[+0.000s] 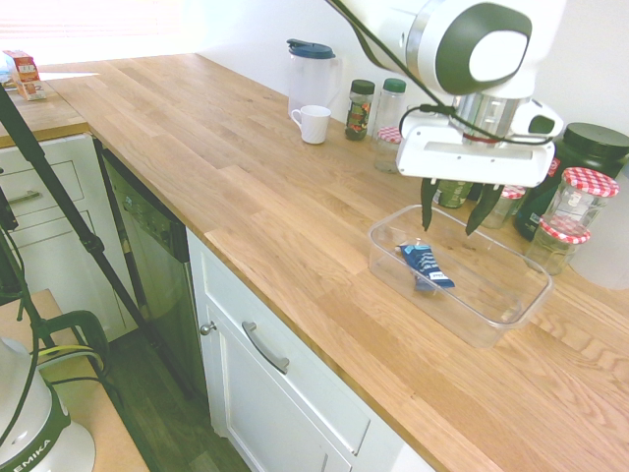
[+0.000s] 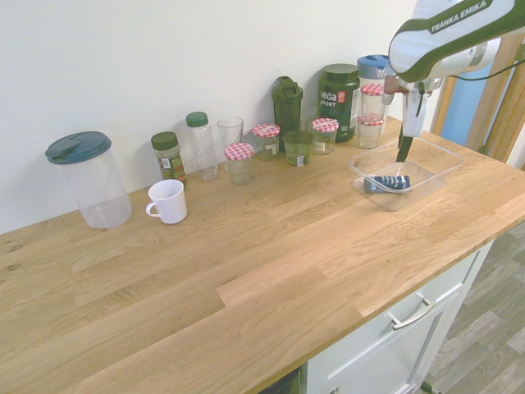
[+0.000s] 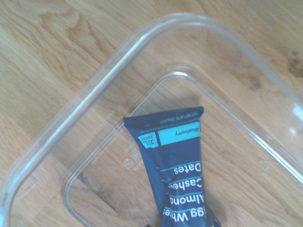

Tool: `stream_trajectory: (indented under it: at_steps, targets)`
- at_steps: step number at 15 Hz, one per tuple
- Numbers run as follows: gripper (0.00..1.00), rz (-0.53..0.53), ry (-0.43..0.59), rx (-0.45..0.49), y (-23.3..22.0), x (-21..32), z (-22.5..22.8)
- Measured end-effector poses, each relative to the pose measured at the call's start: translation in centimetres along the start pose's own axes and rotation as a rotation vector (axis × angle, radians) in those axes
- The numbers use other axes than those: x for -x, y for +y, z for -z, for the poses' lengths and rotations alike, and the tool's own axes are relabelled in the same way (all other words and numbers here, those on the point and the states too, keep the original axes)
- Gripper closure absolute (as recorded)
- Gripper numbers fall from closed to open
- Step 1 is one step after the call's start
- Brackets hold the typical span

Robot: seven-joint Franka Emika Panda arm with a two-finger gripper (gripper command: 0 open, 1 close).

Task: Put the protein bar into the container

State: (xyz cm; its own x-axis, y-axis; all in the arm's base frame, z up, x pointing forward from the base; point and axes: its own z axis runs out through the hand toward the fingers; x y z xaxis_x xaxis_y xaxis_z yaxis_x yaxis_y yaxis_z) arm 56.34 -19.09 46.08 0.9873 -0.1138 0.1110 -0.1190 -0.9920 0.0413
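The protein bar [image 1: 426, 265], in a dark blue wrapper with white print, lies on the floor of the clear plastic container [image 1: 511, 313] at its near end. My gripper [image 1: 455, 211] hangs just above that end of the tub, its two dark fingers [image 1: 428, 204] spread apart with nothing between them, so it is open. In the second exterior view the bar [image 2: 387, 183] rests inside the container [image 2: 439, 153] below the gripper [image 2: 404, 152]. The wrist view shows the bar [image 3: 177, 165] lying near a rounded corner of the container [image 3: 90, 94].
Red-checked-lid jars [image 1: 588, 192] and a dark tub [image 2: 339, 98] stand close behind the container by the wall. Further along are spice bottles [image 2: 167, 154], a white mug [image 2: 168, 201] and a lidded pitcher [image 2: 86, 176]. The counter's front edge [image 1: 295, 315] runs near the tub.
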Motion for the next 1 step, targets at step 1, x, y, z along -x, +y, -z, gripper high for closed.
stream_trajectory:
  at_steps: [1]
  targets:
    - [0.0, -0.002, 0.019, -0.002, -0.02, 0.54, 1.5]
